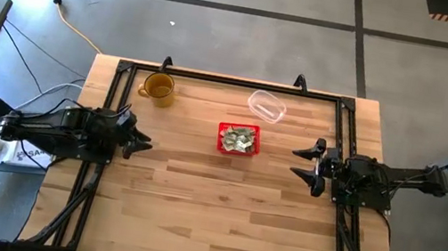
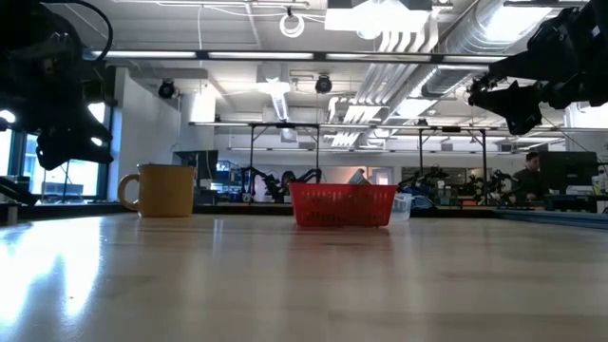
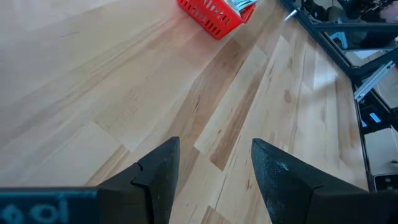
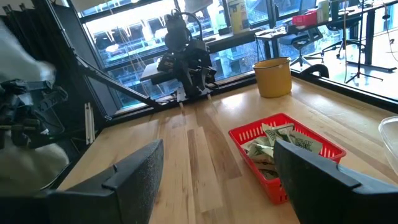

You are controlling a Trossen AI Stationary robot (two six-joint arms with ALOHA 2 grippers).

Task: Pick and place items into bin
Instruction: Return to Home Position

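Note:
The red slatted bin (image 1: 238,139) stands on the table's far middle, with several pale green-and-white bills (image 4: 283,144) lying crumpled inside it. It shows too in the low view (image 2: 342,204) and at the left wrist view's edge (image 3: 214,14). My left gripper (image 1: 142,141) hovers open by the table's left edge, clear of the wood (image 3: 211,168). My right gripper (image 1: 304,163) hovers open by the right edge, pointing level toward the bin (image 4: 214,174). Neither has anything between its fingers.
An amber mug (image 1: 158,88) stands at the far left. A clear plastic container (image 1: 267,106) lies behind the bin at the far right. A black frame (image 1: 231,82) runs round the table's edges. Bare wood spreads across the near half.

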